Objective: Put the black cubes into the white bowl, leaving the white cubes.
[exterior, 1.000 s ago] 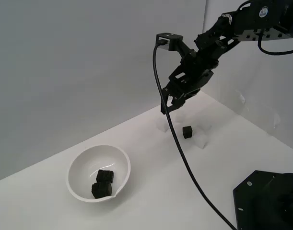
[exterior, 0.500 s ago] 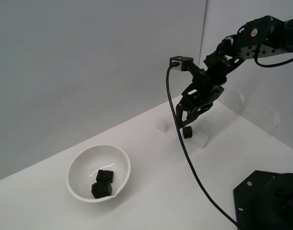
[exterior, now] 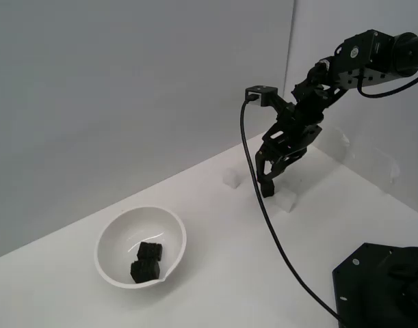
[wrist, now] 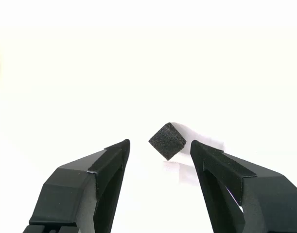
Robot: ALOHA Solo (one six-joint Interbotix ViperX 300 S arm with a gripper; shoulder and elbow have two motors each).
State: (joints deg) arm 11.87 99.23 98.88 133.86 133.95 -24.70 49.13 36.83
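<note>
One black cube (wrist: 166,141) lies on the white table, just beyond and between my open fingers (wrist: 109,162). My gripper (wrist: 159,144) is open and holds nothing. In the exterior view the gripper (exterior: 267,186) hangs low over the table at the exterior view's right, and its dark fingers blend with that cube. The white bowl (exterior: 118,234) stands at the front of the exterior view's left with two black cubes (exterior: 150,251) inside. One white cube (exterior: 230,178) sits just to the left of the gripper and another white cube (exterior: 284,201) just in front of it.
The arm's black base plate (exterior: 380,283) fills the front corner at the exterior view's right. A black cable (exterior: 263,219) hangs from the wrist down across the table. Grey walls stand close behind the table's far edge.
The gripper has swung toward the exterior view's right and come down from well above the table until its fingers are low around the lone black cube. The bowl and its cubes have not moved.
</note>
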